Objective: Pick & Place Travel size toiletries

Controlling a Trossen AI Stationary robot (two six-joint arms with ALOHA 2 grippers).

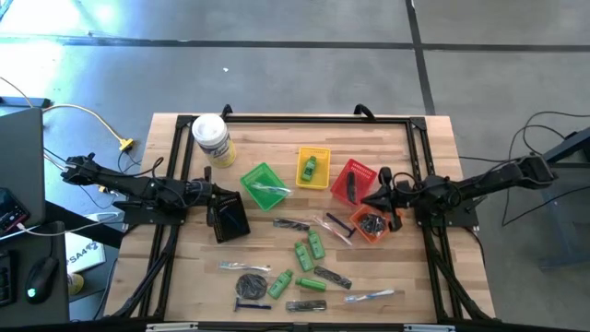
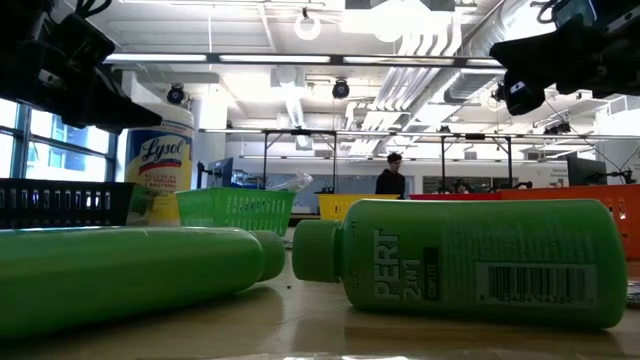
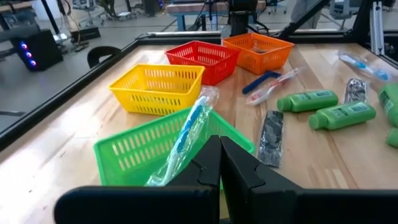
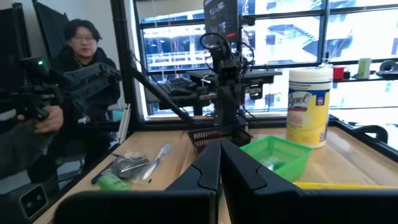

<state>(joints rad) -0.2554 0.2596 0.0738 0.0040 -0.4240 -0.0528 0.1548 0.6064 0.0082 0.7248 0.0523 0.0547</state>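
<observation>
Both grippers were closed and empty. Left gripper point(image 1: 219, 193) hung beside the black basket point(image 1: 229, 221), near the green basket point(image 1: 260, 184) holding a clear-wrapped toothbrush point(image 3: 185, 135). Right gripper point(image 1: 372, 196) stood between the red basket point(image 1: 351, 180) and orange basket point(image 1: 371, 224). One green bottle point(image 1: 309, 167) lay in the yellow basket point(image 1: 312, 169). Remaining toiletries point(image 1: 309, 267), bottles, combs, razor, wrapped pieces, were scattered on the table point(image 1: 415, 267) toward its front. Wipes canister point(image 1: 211, 139) stood at the back left corner.
</observation>
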